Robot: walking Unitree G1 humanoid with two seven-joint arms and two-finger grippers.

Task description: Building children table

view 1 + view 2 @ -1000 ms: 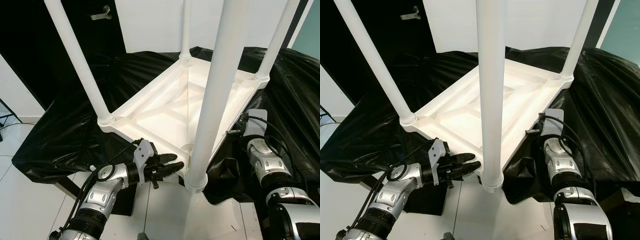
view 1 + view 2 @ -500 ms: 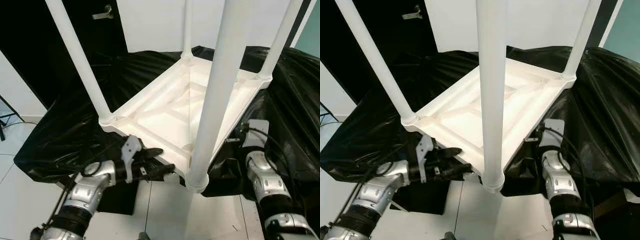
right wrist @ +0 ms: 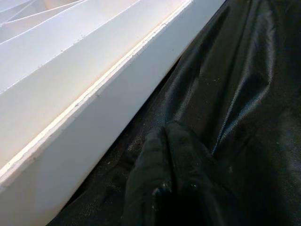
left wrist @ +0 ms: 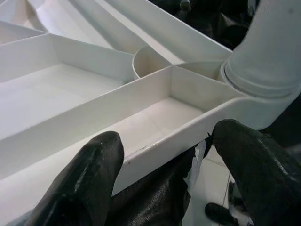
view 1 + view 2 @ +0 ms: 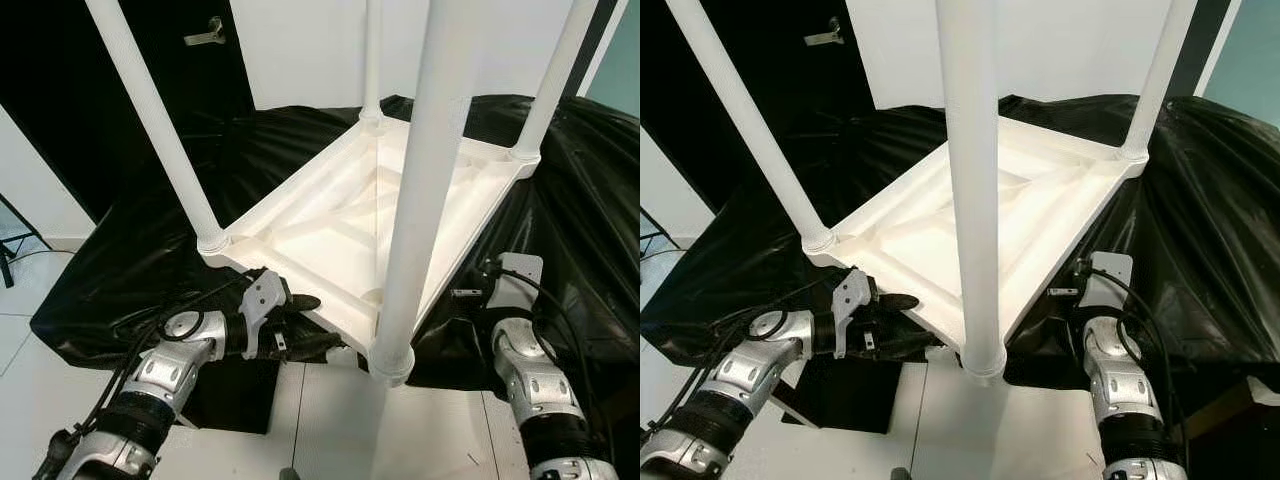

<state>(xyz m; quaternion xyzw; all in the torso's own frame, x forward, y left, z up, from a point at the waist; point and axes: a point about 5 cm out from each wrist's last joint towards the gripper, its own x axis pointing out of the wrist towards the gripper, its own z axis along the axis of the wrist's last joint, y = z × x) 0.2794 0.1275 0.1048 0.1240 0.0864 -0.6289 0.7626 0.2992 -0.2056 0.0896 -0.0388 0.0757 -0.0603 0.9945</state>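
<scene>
The white children's table [image 5: 330, 225] lies upside down on a black sheet, its four legs pointing up. The nearest leg [image 5: 420, 200] rises from the corner closest to me. My left gripper [image 5: 310, 325] is at the near left rim, a little left of that corner. It is open, with one finger over the rim [image 4: 155, 141] and one under it. In the left wrist view both fingertips [image 4: 94, 169] flank the rim wall. My right arm's wrist [image 5: 515, 285] sits low by the table's right side. The right wrist view looks along that side wall [image 3: 70, 94] and the sheet.
The black sheet [image 5: 130, 270] covers a low platform that ends near my arms. White tiled floor [image 5: 330, 420] lies below the near corner. A dark door with a handle [image 5: 205, 35] stands at the back left, beside a white wall.
My left gripper drew back leftward from the near leg's base, and its fingers spread around the rim. My right arm drew back a little towards me beside the table.
</scene>
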